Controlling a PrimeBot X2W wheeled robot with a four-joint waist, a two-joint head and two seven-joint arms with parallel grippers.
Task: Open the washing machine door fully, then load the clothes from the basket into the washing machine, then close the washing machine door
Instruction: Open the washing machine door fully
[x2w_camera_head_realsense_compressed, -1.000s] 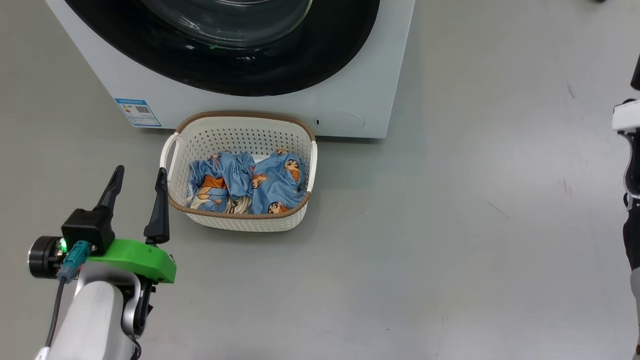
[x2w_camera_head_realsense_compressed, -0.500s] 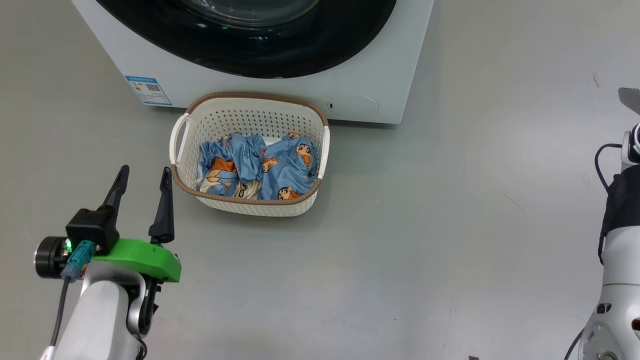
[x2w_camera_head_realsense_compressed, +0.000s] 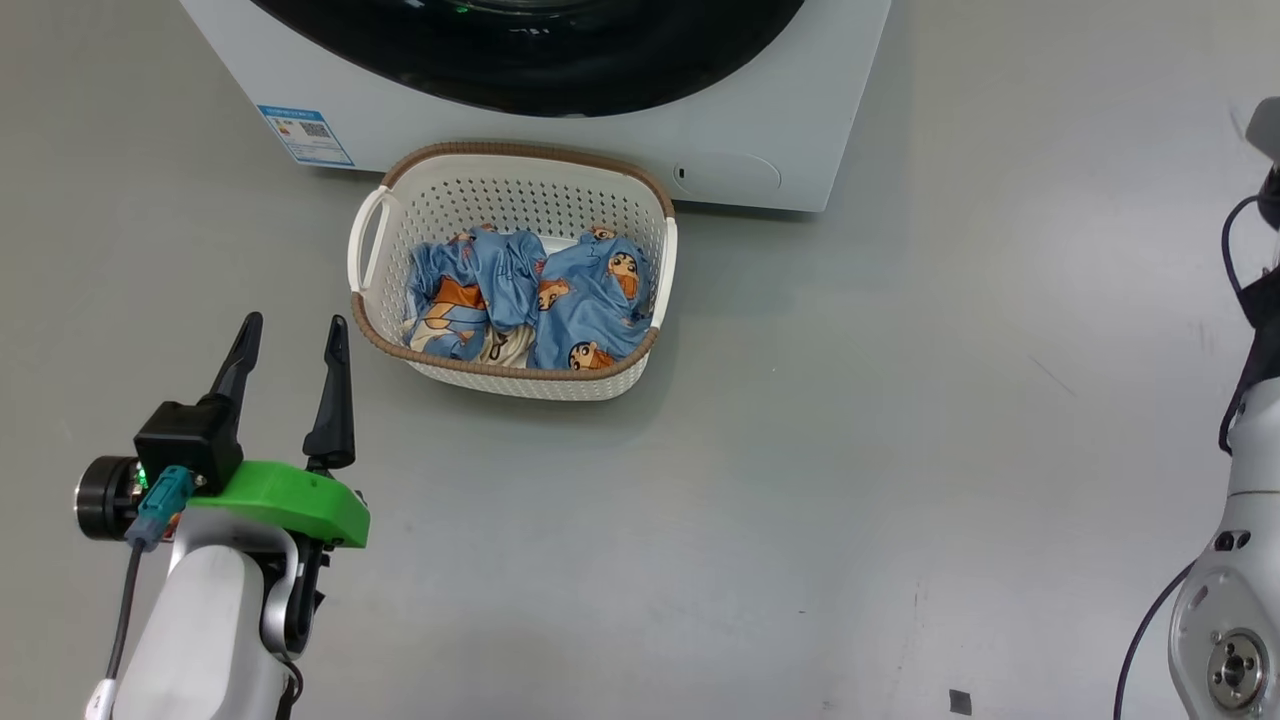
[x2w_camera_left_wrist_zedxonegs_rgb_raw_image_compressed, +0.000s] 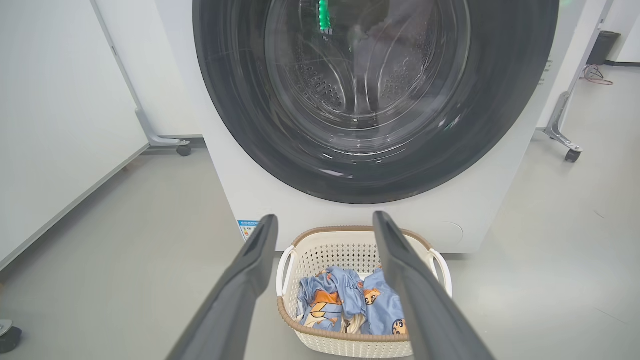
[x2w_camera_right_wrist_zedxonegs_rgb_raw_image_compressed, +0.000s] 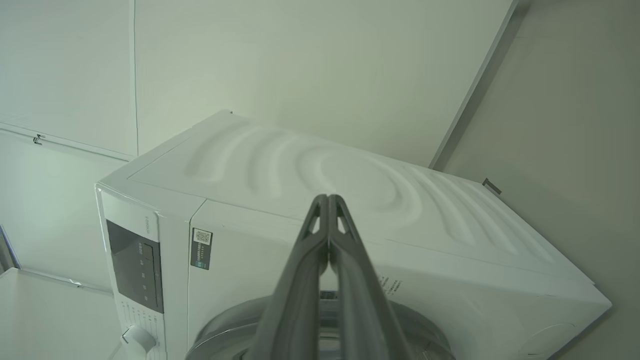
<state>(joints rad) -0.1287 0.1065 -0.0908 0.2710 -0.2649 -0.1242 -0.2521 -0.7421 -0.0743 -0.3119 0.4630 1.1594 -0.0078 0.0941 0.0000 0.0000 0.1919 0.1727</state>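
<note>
**Washing machine (x2w_camera_head_realsense_compressed: 830, 110), 1.** White boxy front-loader standing on the grey floor (x2w_camera_head_realsense_compressed: 850, 450). Its top panel, seen in the right wrist view, is embossed with curved ripples. Fittings:
- 1 dark control panel
- 1 white knob
- 1 blue QR sticker (x2w_camera_head_realsense_compressed: 305, 135) at the lower front corner
- 1 round flap (x2w_camera_head_realsense_compressed: 727, 173) at the opposite lower corner

**Washing machine door (x2w_camera_head_realsense_compressed: 560, 85), 1.** Round, with a wide glossy black rim and a bulging clear glass centre. It lies shut against the front. A perforated steel drum shows through the glass in the left wrist view.

**Basket (x2w_camera_head_realsense_compressed: 520, 195), 1.** Cream perforated plastic in a rounded rectangle, with a brown woven-look rim and 2 white side handles. It stands upright on the floor just before the machine's base, below the door.

**Clothes (x2w_camera_head_realsense_compressed: 590, 300).** 2 crumpled mounds of soft light blue fabric printed with cartoon faces and orange-brown patches, plus 1 scrap of cream cloth. All lie inside the basket. The number of separate garments cannot be told.

**Left pincer (x2w_camera_head_realsense_compressed: 295, 322), 1.** It has 2 long dark tapered fingers spread wide and holding nothing, on a green mount. It hangs above the floor just beside the basket's left handle.

**Right pincer (x2w_camera_right_wrist_zedxonegs_rgb_raw_image_compressed: 327, 198), 1.** Its 2 grey fingers are pressed together at the tips and hold nothing. It is raised and points at the machine's top.
</note>
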